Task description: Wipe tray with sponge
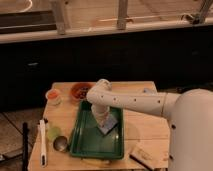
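The tray (pixel 85 145) is a large dark green rectangle on the wooden table, left of centre. A blue sponge (pixel 110 126) lies inside it near its far right side. My white arm comes in from the right and bends down into the tray. The gripper (pixel 104 120) points downward and sits right on the sponge, covering its left part. Where gripper and sponge meet is hidden by the wrist.
On the wooden table (pixel 140 125), a red bowl (pixel 80 91) and an orange cup (pixel 52 95) stand behind the tray. A white tool (pixel 42 142), a green cup (pixel 54 132) and a metal cup (pixel 61 145) lie to its left. A flat packet (pixel 145 156) is at front right.
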Controlling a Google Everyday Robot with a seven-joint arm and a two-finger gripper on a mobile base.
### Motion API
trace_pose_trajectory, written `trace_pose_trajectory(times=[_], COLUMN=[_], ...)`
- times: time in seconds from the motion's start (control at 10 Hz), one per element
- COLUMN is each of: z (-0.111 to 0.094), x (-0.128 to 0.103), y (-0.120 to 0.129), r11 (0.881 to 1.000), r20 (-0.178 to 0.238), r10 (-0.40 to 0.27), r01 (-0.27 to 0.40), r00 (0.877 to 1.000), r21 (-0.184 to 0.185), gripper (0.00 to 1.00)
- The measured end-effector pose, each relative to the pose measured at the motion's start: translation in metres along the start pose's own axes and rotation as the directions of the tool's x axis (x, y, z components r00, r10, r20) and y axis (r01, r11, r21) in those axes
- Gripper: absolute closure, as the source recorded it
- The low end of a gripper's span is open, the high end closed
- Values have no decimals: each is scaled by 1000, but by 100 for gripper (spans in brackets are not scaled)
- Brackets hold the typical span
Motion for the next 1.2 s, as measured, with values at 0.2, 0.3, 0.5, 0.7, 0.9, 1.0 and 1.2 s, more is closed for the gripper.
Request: trace_pose_trajectory(times=[0.2,0.3,0.5,0.7,0.9,1.0,1.2], z=[1,1,2,0,-6,-8,-13], x=[-1,-1,-2,-13,-34,-40,-47], y=[-1,-1,-1,-6,-9,-5,7], r11=[1000,1000,1000,999,996,996,996], r20=[-1,-3,-3,12,21,20,-1], r10=[-5,-8,-19,-49,-85,-91,-87], r01=[5,8,19,49,85,91,87], r00=[1000,1000,1000,999,996,996,996], r21=[-1,-3,-4,0,5,1,-24], gripper=[91,91,99,100,100,100,100])
